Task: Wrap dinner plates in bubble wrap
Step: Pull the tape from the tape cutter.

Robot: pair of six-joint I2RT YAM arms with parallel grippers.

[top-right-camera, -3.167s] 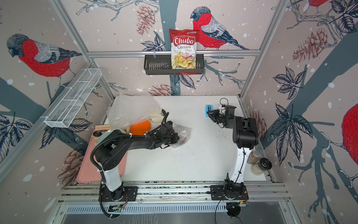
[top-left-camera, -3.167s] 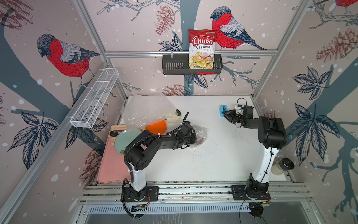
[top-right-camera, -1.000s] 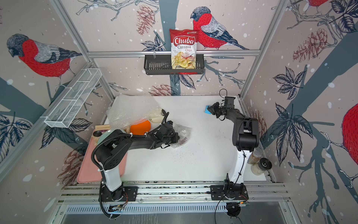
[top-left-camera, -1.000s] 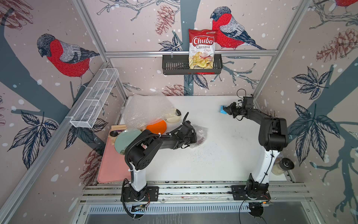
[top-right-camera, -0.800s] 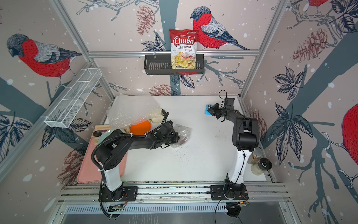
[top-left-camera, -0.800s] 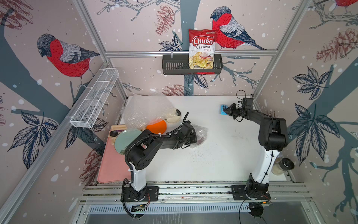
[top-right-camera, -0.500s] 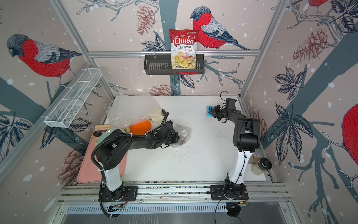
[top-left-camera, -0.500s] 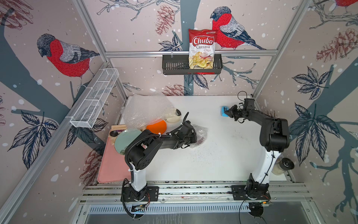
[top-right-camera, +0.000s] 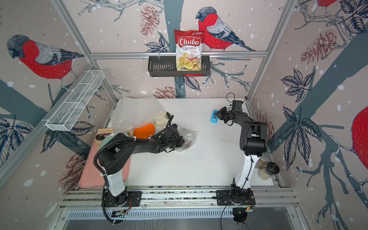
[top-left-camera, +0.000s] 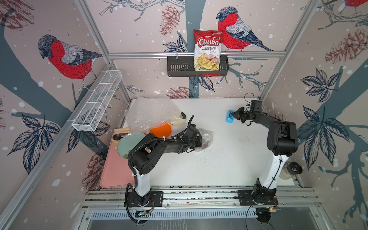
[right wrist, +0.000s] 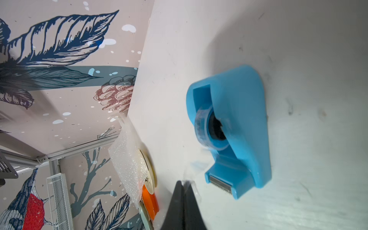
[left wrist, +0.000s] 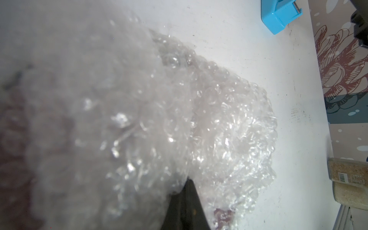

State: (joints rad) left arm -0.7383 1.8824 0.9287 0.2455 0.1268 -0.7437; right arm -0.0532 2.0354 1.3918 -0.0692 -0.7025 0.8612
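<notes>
Crinkly clear bubble wrap over the dark red plate lies against my left pincer, pressed together; my right pincer, likewise closed, sits beside the blue tape dispenser.

Your left arm and right arm look alike: matte black boxy links and rounded joint housings, a white lower column, and a black base plate screwed to the aluminium rail. A ribbed black hose with white zip ties runs along the left arm, and a thin black cable loops over the right. The left gripper and right gripper have plain black wedge jaws
</notes>
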